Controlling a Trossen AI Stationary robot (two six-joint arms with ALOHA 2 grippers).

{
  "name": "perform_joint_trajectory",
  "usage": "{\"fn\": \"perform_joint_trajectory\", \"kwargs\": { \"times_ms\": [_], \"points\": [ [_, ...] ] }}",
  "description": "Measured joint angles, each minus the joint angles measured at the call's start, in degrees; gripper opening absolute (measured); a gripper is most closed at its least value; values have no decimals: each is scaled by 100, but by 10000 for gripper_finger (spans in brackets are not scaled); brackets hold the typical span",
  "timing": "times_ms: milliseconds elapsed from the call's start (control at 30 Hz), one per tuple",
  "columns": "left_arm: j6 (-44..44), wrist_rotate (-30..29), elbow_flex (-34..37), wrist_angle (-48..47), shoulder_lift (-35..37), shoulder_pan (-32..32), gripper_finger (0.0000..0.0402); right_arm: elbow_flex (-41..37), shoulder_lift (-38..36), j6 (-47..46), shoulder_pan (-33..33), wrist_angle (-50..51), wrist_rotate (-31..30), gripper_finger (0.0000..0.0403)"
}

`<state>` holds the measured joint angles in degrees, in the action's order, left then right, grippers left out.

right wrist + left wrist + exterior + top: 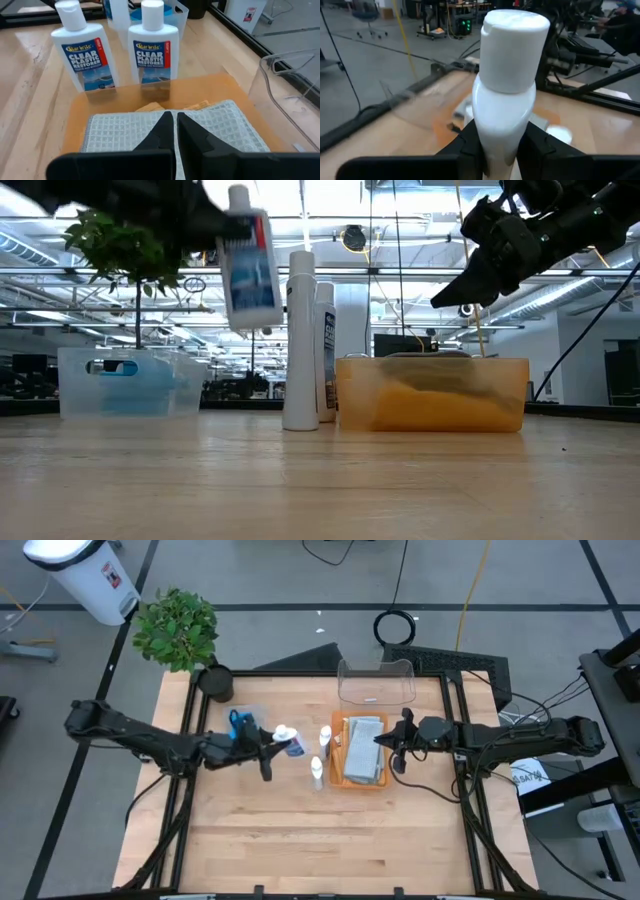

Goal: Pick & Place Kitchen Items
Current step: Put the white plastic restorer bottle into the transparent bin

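Bottle (250,265) off counter (300,830), pinched at neck by left hand (502,150), probably for carrying to clear bin (376,681) at far edge. Two bottles (117,52) upright beside orange tray (346,780). Right hand (174,131) pressed together, empty, over grey cloth (220,125) in tray.

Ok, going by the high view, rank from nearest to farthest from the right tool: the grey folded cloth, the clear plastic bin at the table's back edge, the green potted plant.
1. Grey folded cloth, in the orange tray, just beside the right tool.
2. Clear plastic bin, behind it.
3. Green potted plant, far left back corner.
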<state>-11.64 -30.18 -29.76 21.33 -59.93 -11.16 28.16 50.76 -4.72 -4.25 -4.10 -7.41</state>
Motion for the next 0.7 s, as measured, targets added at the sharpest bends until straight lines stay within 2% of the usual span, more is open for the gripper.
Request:
{"fn": "perform_joint_trajectory", "kwargs": {
  "times_ms": [167, 300, 533, 700],
  "points": [
    [261, -139, -1171, -1299, -63, 73, 78, 0, 0, 174, 0, -193, 1, 0],
    [568, 51, -2025, -1968, -401, 414, 78, 0, 1, 544, -54, -466, -1, 0],
    [867, 1429, -3003, -2206, -1235, 1369, 78, 0, 1, 845, -210, -906, -1, 0],
    [1002, 2000, -3587, -2239, -2004, 1732, 78, 0, 2, 784, -289, -1239, -3, 1]
  ]
}}
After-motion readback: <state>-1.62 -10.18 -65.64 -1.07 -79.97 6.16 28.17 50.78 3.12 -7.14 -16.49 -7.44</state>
